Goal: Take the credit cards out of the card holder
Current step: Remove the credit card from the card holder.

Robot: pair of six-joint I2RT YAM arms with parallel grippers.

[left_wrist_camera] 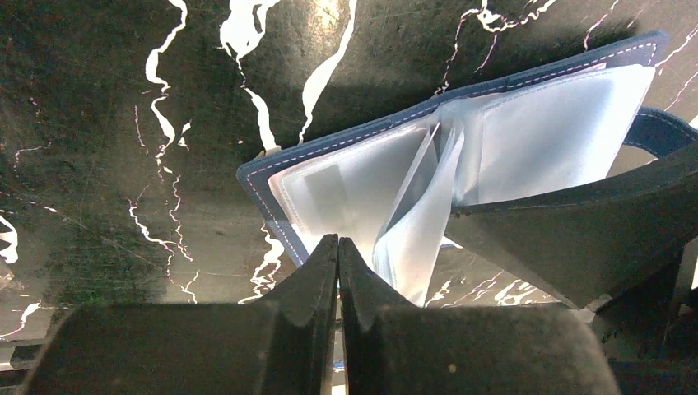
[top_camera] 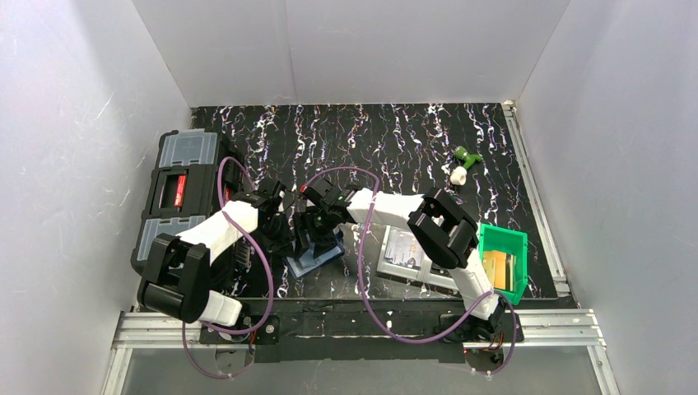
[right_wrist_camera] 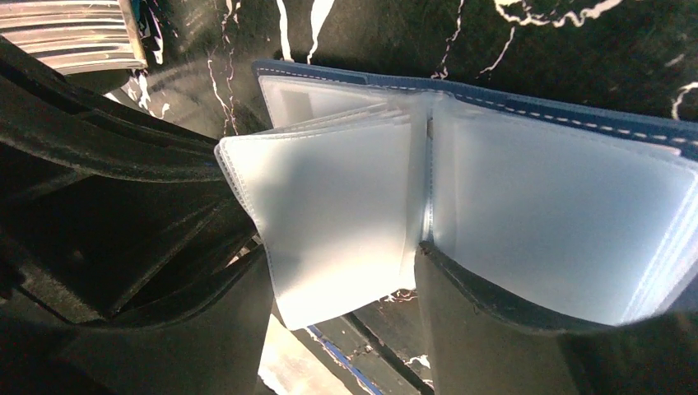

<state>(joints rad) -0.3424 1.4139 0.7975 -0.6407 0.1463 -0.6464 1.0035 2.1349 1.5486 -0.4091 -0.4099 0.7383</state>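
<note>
Card holder (left_wrist_camera: 527, 123): one; navy blue cover with pale stitching, lying open on the table directly beneath both pincers.
Sleeves (right_wrist_camera: 329, 206): pale blue clear plastic, thin and rectangular, bound at the centre fold. There are several leaves, but the count is not legible. One leaf stands up from the fold.
Left pincer (left_wrist_camera: 337, 247): black fingers clenched tip to tip with nothing between them. The tips are at the holder's near edge, just beside the raised leaf.
Right pincer (right_wrist_camera: 342, 251): released, jaws spread. The raised leaf sits in the gap between the fingers; contact with it cannot be told.
Credit cards (top_camera: 498, 268): gold-tan, thin and flat, lying inside the green bin; count not legible.
Green bin (top_camera: 514, 239): one; hard plastic, open-topped, well to the right of the right pincer.
Table (top_camera: 395, 140): black with white marble-like veining.
Toolbox (top_camera: 177, 193): one; black with clear-lidded compartments, left of the left pincer.
Flat case (top_camera: 403, 251): one; grey and rectangular, between the right pincer and the bin.
Small pieces (top_camera: 463, 163): two, one green and one white, far beyond the right pincer.
</note>
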